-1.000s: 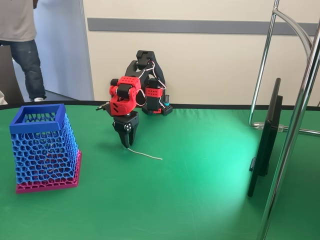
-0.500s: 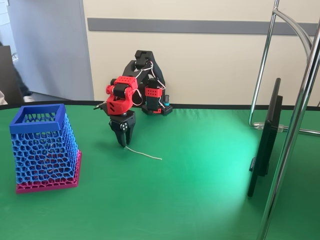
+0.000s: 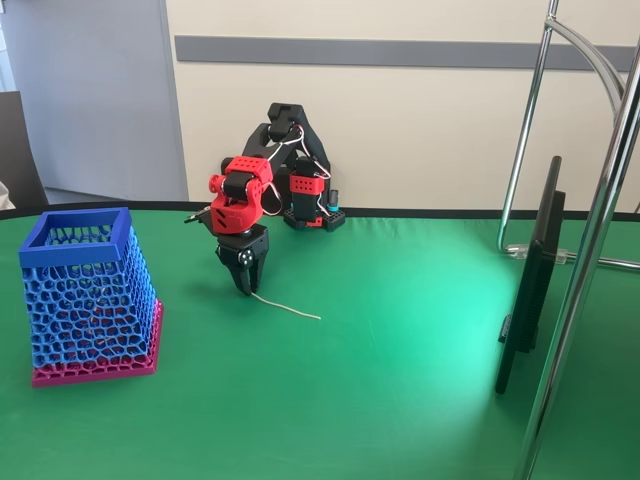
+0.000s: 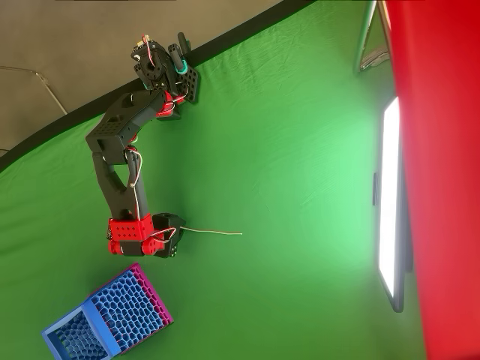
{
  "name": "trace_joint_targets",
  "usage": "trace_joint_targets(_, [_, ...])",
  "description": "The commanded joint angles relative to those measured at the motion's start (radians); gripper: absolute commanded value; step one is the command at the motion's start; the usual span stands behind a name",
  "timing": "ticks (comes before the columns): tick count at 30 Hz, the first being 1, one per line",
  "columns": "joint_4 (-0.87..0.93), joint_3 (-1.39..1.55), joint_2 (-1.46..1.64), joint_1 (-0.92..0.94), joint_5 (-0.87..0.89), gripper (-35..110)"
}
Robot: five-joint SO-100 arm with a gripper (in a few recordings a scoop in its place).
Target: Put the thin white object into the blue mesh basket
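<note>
In the fixed view, the gripper [image 3: 246, 285] points straight down at the green table [image 3: 400, 380], to the right of the blue mesh basket [image 3: 85, 295] and well apart from it. Its black fingers are drawn close together, pinched on the near end of the thin white object [image 3: 285, 306], whose long axis runs away from the basket, down and to the right across the cloth. In the overhead view, the gripper [image 4: 176, 232] sits just above the basket [image 4: 109, 319], and the thin white object [image 4: 212, 232] stretches level to the right from the fingers, its far end lying free on the table [image 4: 300, 187].
</note>
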Motion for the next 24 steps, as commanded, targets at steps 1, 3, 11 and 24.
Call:
trace_joint_targets(1, [0.008,-0.04,0.006,0.002,-0.009,6])
trace_joint_targets(3, [0.008,-0.04,0.005,0.002,-0.009,3])
trace_joint_targets(11, [0.028,-0.044,-0.003,0.003,-0.008,1])
trace_joint_targets(24, [0.032,-0.044,0.101,-0.02,-0.012,1])
